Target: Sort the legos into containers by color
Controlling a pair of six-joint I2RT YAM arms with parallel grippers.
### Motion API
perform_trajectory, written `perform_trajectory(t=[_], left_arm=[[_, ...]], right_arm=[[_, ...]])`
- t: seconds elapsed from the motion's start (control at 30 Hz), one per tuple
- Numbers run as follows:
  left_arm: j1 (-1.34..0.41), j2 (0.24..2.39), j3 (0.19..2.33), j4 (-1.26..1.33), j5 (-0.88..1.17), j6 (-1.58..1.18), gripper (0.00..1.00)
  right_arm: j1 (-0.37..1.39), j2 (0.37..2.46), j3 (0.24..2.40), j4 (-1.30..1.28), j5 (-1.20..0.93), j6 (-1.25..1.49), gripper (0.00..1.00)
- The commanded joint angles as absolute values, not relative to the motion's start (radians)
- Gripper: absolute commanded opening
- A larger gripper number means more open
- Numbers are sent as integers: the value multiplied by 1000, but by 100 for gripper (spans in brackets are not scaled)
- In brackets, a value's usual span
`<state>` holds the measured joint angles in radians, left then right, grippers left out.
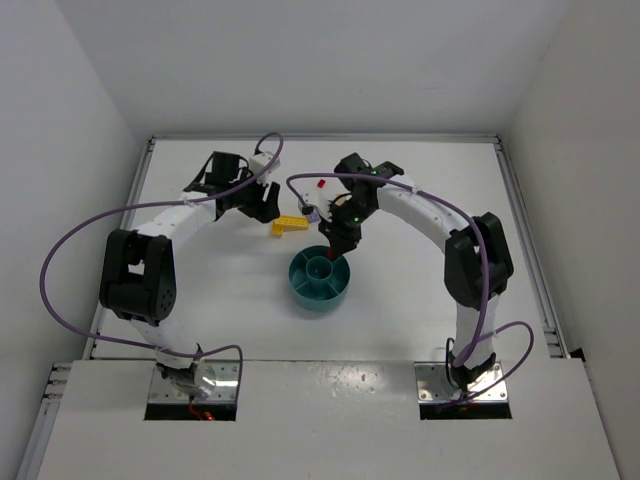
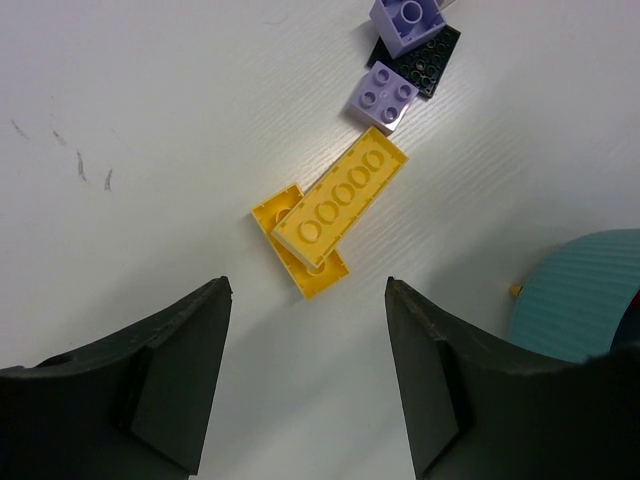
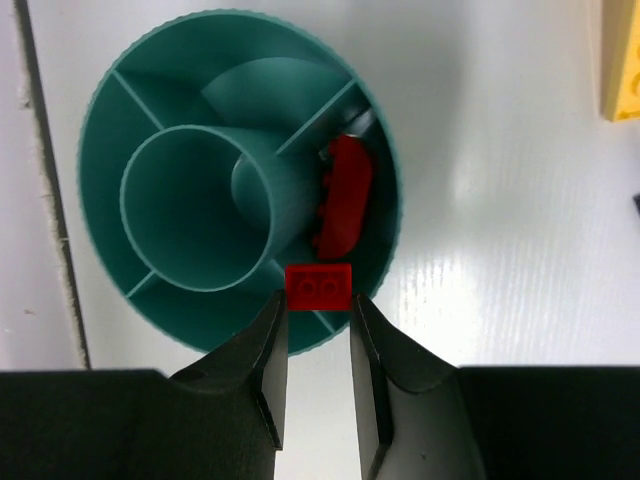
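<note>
My right gripper (image 3: 318, 300) is shut on a small red brick (image 3: 319, 286) and holds it over the far rim of the round teal dish (image 3: 100, 130). Another red piece (image 3: 343, 195) lies in an outer section beside the central cup. In the top view the right gripper (image 1: 333, 240) hangs over the dish's (image 1: 320, 292) far edge. My left gripper (image 2: 308, 290) is open and empty above the table, just short of two stacked yellow bricks (image 2: 340, 203). Two purple bricks (image 2: 382, 97) and a black plate (image 2: 425, 60) lie beyond them.
A small red brick (image 1: 321, 185) lies on the table behind the right arm. The yellow bricks (image 1: 288, 225) sit behind and slightly left of the dish, between the two grippers. A yellow brick edge (image 3: 622, 60) shows at the right wrist view's upper right. The dish edge (image 2: 580, 295) shows beside the left gripper.
</note>
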<state>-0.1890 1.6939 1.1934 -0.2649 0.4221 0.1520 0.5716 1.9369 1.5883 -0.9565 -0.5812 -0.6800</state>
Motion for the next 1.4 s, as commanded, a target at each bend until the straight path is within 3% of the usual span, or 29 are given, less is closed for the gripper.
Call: perform_trajectory(t=[0.0, 0.13, 0.23, 0.57, 0.8, 0.93, 1.2, 1.3, 1.37], left_arm=[[-178, 1647, 1187, -222, 436, 147, 69], [-178, 1647, 1187, -222, 436, 147, 69], [-178, 1647, 1187, -222, 436, 147, 69], [-178, 1667, 1216, -202, 446, 97, 70], [-196, 1710, 1255, -193, 456, 77, 70], [-257, 1750, 1302, -163, 420, 55, 70], [-376, 2025, 1639, -185, 273, -37, 64], [-399, 2143, 1773, -195, 236, -63, 64], [-408, 2204, 1847, -236, 209, -72, 64]], right_arm=[[577, 1940, 1609, -887, -571, -669, 2], [577, 1959, 1621, -905, -571, -669, 2], [577, 1959, 1621, -914, -571, -678, 15], [577, 1927, 1600, -916, -571, -703, 36], [577, 1878, 1560, -873, -580, -703, 43], [557, 1827, 1549, -763, -568, -565, 43], [425, 1743, 1435, -549, -289, -148, 37], [353, 1724, 1413, -525, -204, -55, 45], [318, 1724, 1413, -525, -181, -17, 55]])
